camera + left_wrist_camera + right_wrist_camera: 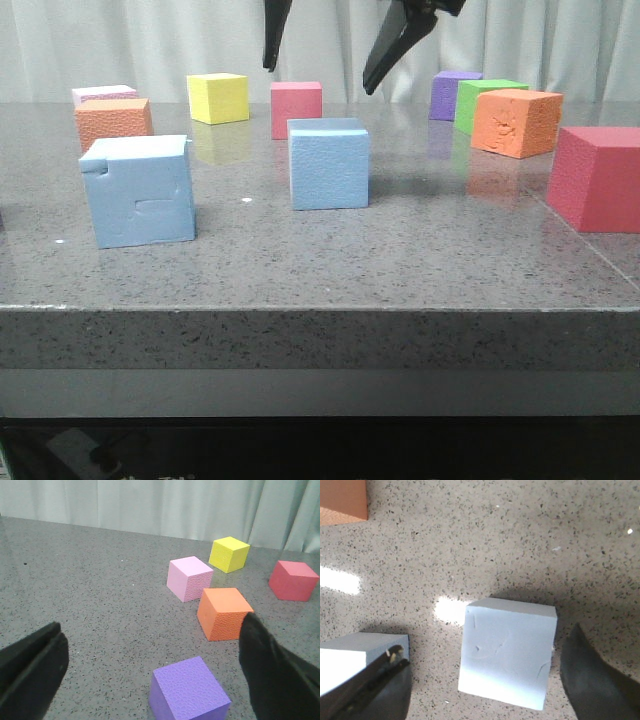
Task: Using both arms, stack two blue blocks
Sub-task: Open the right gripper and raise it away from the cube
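Observation:
The notched light-blue block (140, 190) stands at the front left of the table; a corner of it shows in the right wrist view (350, 655). The plain light-blue block (328, 163) stands near the middle, apart from it. My right gripper (318, 80) hangs open above the plain block (507, 652), which lies between its spread fingers (485, 640) without touching them. My left gripper (152, 625) is open and empty, over bare table beside a darker purple cube (187, 690). It is out of the front view.
Orange (113, 122), pink (104, 94), yellow (217, 97) and red (296, 108) cubes stand at the back left. Purple (452, 95), green (487, 100), orange (516, 122) and a large red cube (598, 178) stand on the right. The table's front edge (320, 310) is near.

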{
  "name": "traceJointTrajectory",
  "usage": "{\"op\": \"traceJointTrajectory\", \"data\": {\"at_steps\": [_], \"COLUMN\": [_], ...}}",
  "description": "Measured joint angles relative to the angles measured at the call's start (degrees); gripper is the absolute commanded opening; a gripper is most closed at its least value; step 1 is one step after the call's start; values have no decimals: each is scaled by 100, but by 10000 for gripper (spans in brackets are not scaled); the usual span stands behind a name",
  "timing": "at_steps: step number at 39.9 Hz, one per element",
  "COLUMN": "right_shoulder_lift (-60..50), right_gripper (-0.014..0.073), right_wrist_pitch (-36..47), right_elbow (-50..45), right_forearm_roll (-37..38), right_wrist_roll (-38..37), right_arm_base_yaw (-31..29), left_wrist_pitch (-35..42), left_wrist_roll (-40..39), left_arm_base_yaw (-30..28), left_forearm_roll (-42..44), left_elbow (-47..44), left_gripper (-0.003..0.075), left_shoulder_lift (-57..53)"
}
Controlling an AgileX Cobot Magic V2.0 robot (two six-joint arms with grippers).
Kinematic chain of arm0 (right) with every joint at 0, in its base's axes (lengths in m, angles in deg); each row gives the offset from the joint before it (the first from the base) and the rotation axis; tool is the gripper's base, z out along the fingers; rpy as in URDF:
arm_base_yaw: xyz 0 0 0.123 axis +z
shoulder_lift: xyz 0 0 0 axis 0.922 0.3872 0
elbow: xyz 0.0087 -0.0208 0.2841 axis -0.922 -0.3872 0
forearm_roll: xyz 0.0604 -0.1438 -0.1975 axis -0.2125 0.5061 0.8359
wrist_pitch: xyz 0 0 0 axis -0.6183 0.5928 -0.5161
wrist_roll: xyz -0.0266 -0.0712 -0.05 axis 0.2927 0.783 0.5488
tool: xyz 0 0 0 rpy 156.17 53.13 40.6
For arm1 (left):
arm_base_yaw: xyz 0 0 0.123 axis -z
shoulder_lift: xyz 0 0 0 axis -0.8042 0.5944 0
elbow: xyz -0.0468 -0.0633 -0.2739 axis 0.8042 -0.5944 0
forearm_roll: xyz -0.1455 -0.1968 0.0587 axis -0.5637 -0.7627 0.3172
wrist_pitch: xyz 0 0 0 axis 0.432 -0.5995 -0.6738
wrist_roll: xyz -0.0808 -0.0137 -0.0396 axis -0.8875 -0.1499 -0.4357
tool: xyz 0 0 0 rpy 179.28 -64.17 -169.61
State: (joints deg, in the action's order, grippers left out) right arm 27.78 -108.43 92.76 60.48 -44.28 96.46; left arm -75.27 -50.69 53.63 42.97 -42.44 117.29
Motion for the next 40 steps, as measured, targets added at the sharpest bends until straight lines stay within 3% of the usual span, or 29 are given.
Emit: {"op": "traceJointTrajectory", "data": {"at_steps": [3, 12, 17, 20, 32, 40], "right_shoulder_lift": [0, 0, 0, 0, -96, -508], "right_gripper": [502, 89, -34, -74, -69, -69], "right_wrist_pitch": [0, 0, 0, -25, -58, -70], "right_elbow": [0, 0, 0, 0, 0, 0], "right_forearm_roll": [0, 0, 0, 0, 0, -11], "right_wrist_roll": [57, 83, 92, 105, 155, 497], "right_arm_base_yaw": [0, 0, 0, 0, -39, -523], "left_wrist_pitch": [0, 0, 0, 0, 0, 0], "left_wrist_roll": [0, 0, 0, 0, 0, 0], "left_arm_base_yaw": [0, 0, 0, 0, 0, 0], "left_forearm_roll": [0, 0, 0, 0, 0, 0], "left_elbow": [0, 0, 0, 0, 0, 0], "left_gripper": [671, 671, 671, 671, 671, 671], "left_shoulder_lift": [0, 0, 0, 0, 0, 0]}}
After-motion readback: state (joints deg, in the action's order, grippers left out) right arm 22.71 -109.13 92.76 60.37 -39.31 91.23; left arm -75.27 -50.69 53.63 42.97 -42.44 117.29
